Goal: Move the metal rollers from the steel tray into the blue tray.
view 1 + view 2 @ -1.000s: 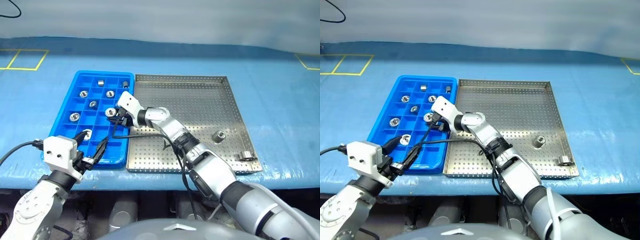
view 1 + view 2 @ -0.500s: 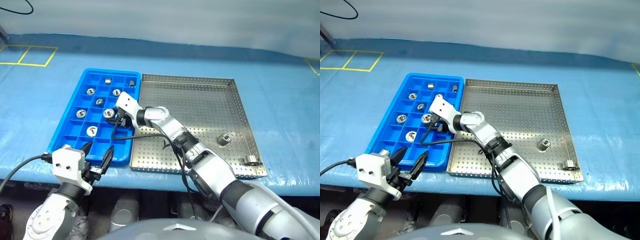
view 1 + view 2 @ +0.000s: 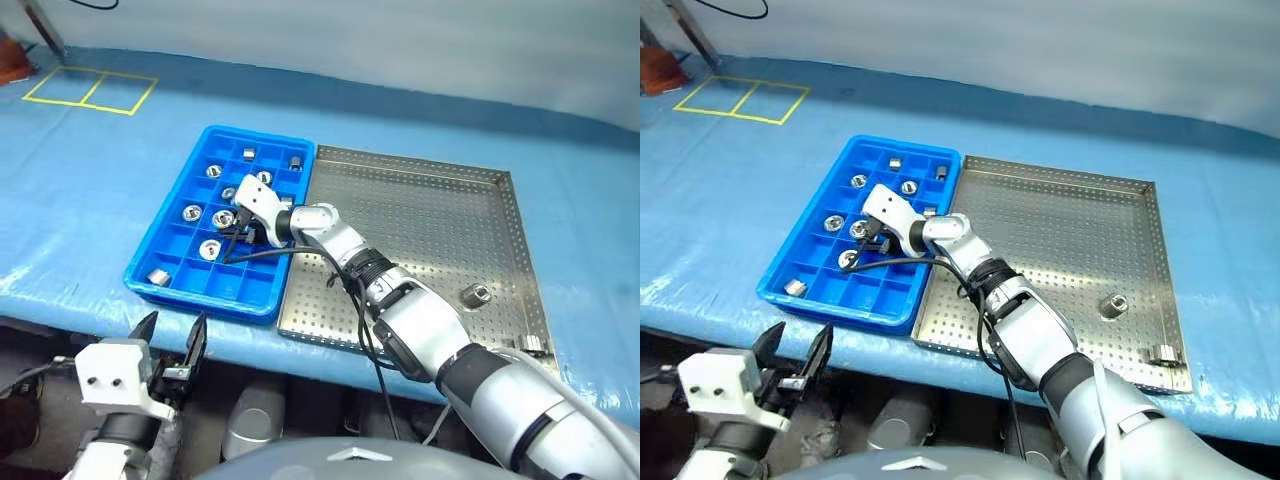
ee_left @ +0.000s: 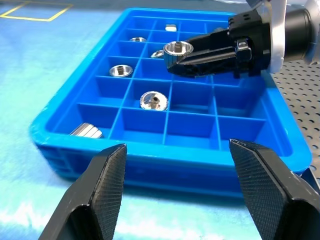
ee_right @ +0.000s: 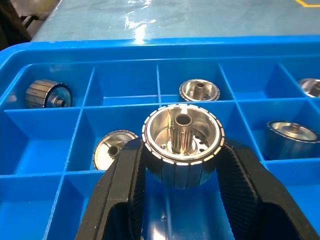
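Note:
My right gripper point(image 3: 232, 228) hangs over the middle of the blue tray point(image 3: 262, 131), shut on a metal roller point(image 5: 182, 132) held upright between its fingers, above the compartments. Several other rollers lie in the blue tray's cells, such as one point(image 3: 210, 249) near the gripper and one point(image 3: 158, 276) in the front left cell. Beside the blue tray, the steel tray point(image 3: 420, 215) holds two rollers, one upright point(image 3: 474, 294) and one point(image 3: 531, 344) in the front right corner. My left gripper point(image 3: 170, 343) is open, low in front of the table edge and short of the blue tray.
A blue cloth covers the table, and yellow tape squares point(image 3: 90, 90) mark it at the far left. A black cable point(image 3: 262, 255) from my right wrist loops over the blue tray's right side. The table's front edge point(image 3: 60, 300) runs just ahead of my left gripper.
My left gripper, open throughout, has drawn back from the blue tray's front corner to below the table edge. The view has swung left. My right gripper keeps the roller over the blue tray.

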Motion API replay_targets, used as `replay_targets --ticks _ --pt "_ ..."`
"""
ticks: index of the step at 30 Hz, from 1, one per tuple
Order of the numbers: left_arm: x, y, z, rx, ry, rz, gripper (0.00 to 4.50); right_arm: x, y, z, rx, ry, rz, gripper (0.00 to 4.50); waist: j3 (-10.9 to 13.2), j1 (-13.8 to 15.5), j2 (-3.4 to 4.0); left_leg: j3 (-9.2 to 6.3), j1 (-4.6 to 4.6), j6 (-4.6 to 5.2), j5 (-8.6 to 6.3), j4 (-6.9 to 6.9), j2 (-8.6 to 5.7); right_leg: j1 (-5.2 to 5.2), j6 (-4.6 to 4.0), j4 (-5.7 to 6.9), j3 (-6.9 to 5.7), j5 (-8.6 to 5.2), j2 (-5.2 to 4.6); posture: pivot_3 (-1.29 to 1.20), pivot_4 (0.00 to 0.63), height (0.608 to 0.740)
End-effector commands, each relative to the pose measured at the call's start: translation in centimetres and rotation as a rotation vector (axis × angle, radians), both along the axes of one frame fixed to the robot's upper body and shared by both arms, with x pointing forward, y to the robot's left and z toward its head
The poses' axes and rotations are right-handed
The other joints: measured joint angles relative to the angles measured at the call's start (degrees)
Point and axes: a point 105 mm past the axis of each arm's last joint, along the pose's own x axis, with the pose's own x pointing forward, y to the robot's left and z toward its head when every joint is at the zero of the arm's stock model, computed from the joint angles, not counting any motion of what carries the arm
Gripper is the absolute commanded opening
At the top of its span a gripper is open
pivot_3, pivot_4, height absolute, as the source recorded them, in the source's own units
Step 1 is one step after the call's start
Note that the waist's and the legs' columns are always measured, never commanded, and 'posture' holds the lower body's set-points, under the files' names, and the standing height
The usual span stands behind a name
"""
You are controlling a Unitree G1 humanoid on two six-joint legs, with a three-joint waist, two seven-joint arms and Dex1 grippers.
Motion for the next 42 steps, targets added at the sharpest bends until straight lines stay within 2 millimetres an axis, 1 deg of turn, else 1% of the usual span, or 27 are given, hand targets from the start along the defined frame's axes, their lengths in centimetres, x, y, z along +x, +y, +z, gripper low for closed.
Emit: replay_targets --ticks 1,5,8,11,13,18,24,31,36,38,42 --pt "-0.2 -0.3 1.8 0.026 -0.076 0.005 3.59 -3.6 5.9 3.8 0.108 -0.058 0.165 1.74 0.1 1.4 0.04 -0.01 -0.01 0.00 0.00 0.00 0.01 -0.01 -0.01 0.00 -0.02 -0.01 0.02 0.66 0.150 0.740" --pt "0.0 -0.4 1.7 0.024 -0.073 -0.008 3.59 -2.7 4.9 4.2 0.117 -0.077 0.140 1.74 0.1 4.1 0.06 -0.01 -0.04 -0.03 -0.03 0.00 -0.04 -0.02 0.02 0.00 -0.08 -0.10 0.09 0.63 0.150 0.740" --pt "0.6 -0.7 1.8 0.023 -0.079 -0.043 3.59 -2.1 4.3 5.1 0.134 -0.110 0.124 1.74 0.2 5.7 0.13 -0.02 -0.05 -0.04 -0.04 0.00 -0.09 -0.02 0.02 0.01 -0.10 -0.10 0.13 0.59 0.150 0.740" --pt "1.4 -1.1 1.9 0.023 -0.084 -0.079 3.59 -1.5 3.8 6.3 0.154 -0.145 0.106 1.74 0.2 6.4 0.13 -0.05 -0.07 -0.06 -0.04 0.02 -0.12 -0.02 0.01 0.01 -0.15 -0.11 0.20 0.56 0.150 0.740" --pt "1.7 -1.2 1.9 0.024 -0.084 -0.096 3.59 -1.1 3.5 6.8 0.155 -0.160 0.096 1.74 0.2 6.6 0.13 -0.08 -0.07 -0.09 -0.06 0.02 -0.12 -0.01 0.02 0.01 -0.16 -0.11 0.23 0.53 0.150 0.740" --pt "2.5 -1.4 1.9 0.023 -0.082 -0.132 3.59 -0.2 2.1 6.6 0.129 -0.178 0.061 1.74 0.2 6.3 0.13 -0.07 -0.07 -0.21 -0.12 0.02 -0.09 -0.02 0.01 0.03 -0.21 -0.10 0.30 0.49 0.150 0.740" --pt "3.0 -1.4 1.9 0.026 -0.081 -0.157 3.59 0.0 1.2 5.5 0.093 -0.177 0.048 1.74 0.2 5.5 0.13 -0.13 -0.07 -0.31 -0.12 0.02 -0.07 0.03 -0.03 0.04 -0.34 -0.08 0.31 0.46 0.150 0.740" --pt "3.1 -1.4 1.9 0.027 -0.078 -0.170 3.59 1.3 -0.7 4.4 0.037 -0.175 -0.014 1.74 0.2 4.4 0.13 -0.21 -0.07 -0.42 -0.06 0.03 -0.06 0.06 -0.20 0.07 -0.44 -0.10 0.33 0.45 0.150 0.740" --pt "3.3 -1.4 1.9 0.028 -0.077 -0.179 3.59 1.7 -1.6 4.0 0.013 -0.182 -0.039 1.74 0.2 3.2 0.13 -0.27 -0.06 -0.47 -0.03 0.03 -0.02 0.08 -0.23 0.10 -0.50 -0.10 0.35 0.44 0.150 0.740" --pt "3.3 -1.4 2.0 0.029 -0.077 -0.182 3.59 1.9 -1.9 4.0 0.012 -0.182 -0.047 1.74 0.2 2.4 0.13 -0.30 -0.06 -0.49 -0.02 0.03 -0.01 0.09 -0.38 0.11 -0.52 0.00 0.36 0.43 0.150 0.740" --pt "3.5 -1.4 2.0 0.031 -0.079 -0.188 3.59 1.8 -2.4 3.3 -0.012 -0.181 -0.046 1.74 0.2 1.3 0.13 -0.35 -0.05 -0.52 -0.01 0.03 -0.02 0.11 -0.39 0.12 -0.55 0.02 0.35 0.42 0.150 0.740"
